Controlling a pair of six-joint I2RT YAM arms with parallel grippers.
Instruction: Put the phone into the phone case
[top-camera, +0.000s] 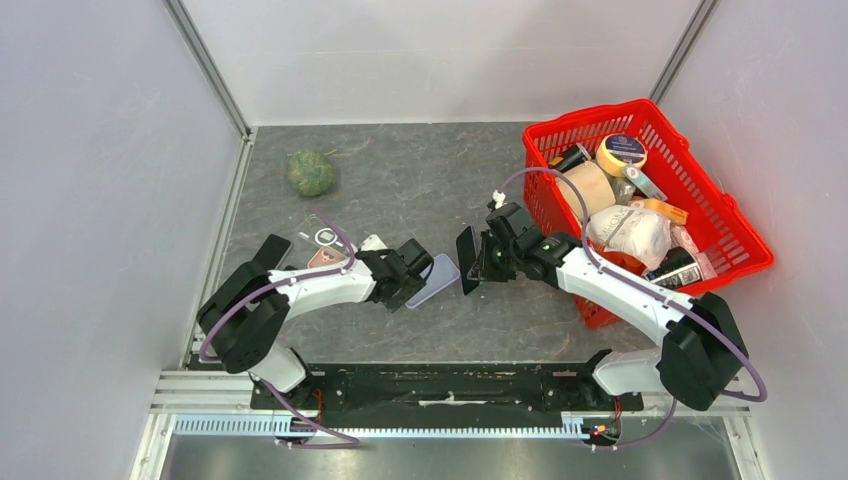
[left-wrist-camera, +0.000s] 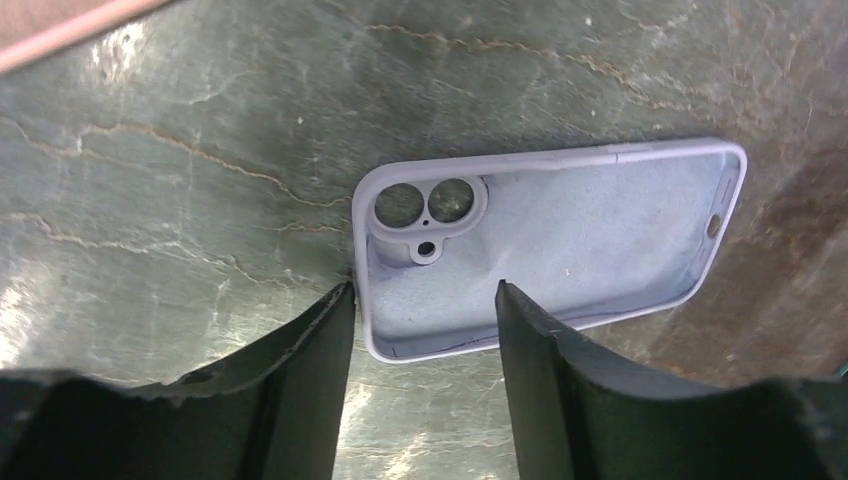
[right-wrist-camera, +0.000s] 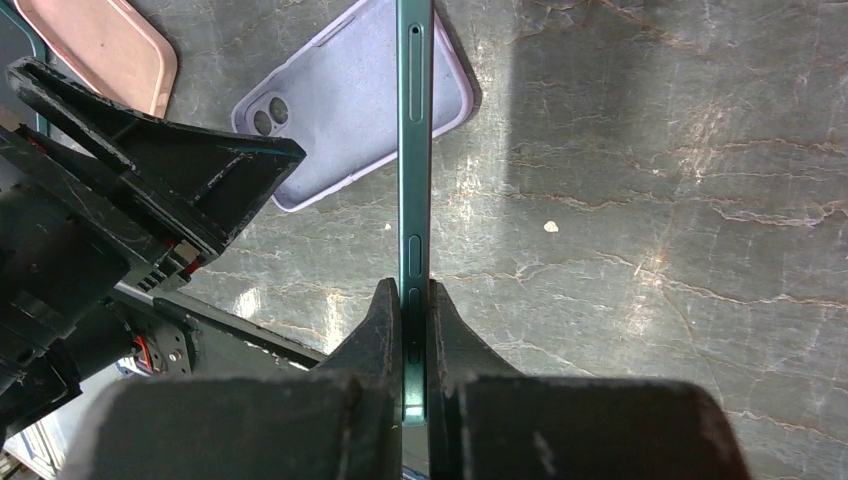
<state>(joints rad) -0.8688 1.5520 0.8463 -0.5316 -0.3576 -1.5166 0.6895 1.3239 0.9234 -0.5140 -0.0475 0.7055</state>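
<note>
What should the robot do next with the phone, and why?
Probably tilt the phone flat and lower it onto the lilac case. The right fingers pinch the phone on edge, while the case lies open side up and the left fingers stand open.

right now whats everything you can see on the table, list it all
phone: 1, green edge, held on edge above the table, near the purple case
phone case: 1, pale purple, flat on the table, open side up
second case: 1, pink, flat by the left arm
round thing: 1, green, far left of the table
basket: 1, red, far right, full of mixed goods
tape roll: 1, cream, in the basket
table: 1, grey marbled
left gripper: 1, black, open, at the purple case's camera-hole end
right gripper: 1, black, shut on the phone
</note>
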